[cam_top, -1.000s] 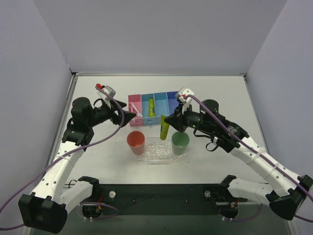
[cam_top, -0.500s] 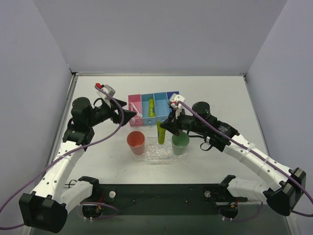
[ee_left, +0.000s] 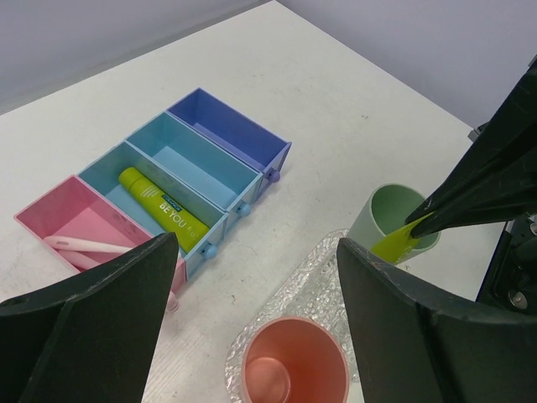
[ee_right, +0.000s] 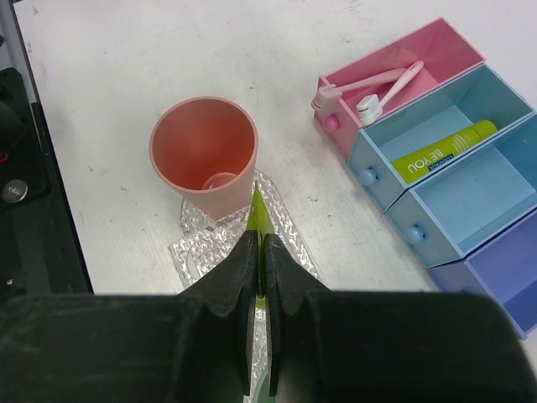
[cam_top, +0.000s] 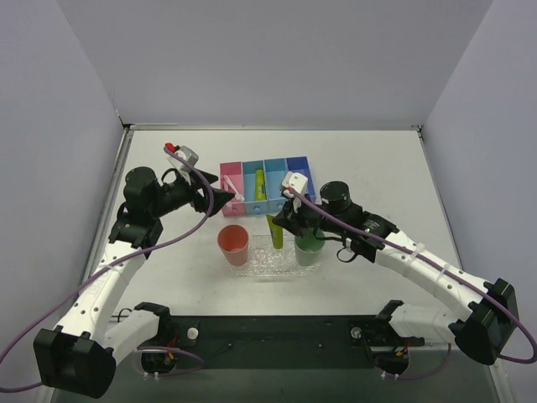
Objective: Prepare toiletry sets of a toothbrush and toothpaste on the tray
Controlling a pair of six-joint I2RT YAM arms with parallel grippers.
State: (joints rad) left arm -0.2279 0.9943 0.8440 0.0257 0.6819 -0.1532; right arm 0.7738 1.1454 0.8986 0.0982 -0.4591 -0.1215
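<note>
My right gripper [cam_top: 281,220] [ee_right: 260,241] is shut on the flat end of a yellow-green toothpaste [cam_top: 274,228] [ee_right: 258,214] [ee_left: 401,242]. It holds the tube tilted over the clear bumpy tray [cam_top: 270,262] [ee_right: 197,243] [ee_left: 331,269], between a salmon cup [cam_top: 233,244] and a green cup [cam_top: 309,248]. The tube's cap end points down toward the tray and is free below the fingers. My left gripper [cam_top: 228,196] [ee_left: 258,248] hangs open and empty by the bins. Pink toothbrushes [cam_top: 234,195] [ee_right: 369,84] [ee_left: 84,245] lie in the pink bin. Another toothpaste [cam_top: 260,184] [ee_left: 164,210] [ee_right: 436,153] lies in a blue bin.
Both cups stand on the tray, the salmon one [ee_left: 289,361] [ee_right: 204,155] at its left end and the green one [ee_left: 377,220] at its right. A row of one pink and three blue bins [cam_top: 277,172] sits just behind the tray.
My right gripper has moved left and lower over the tray with the toothpaste, which has gone from nearly upright to tilted. The left arm has not moved.
</note>
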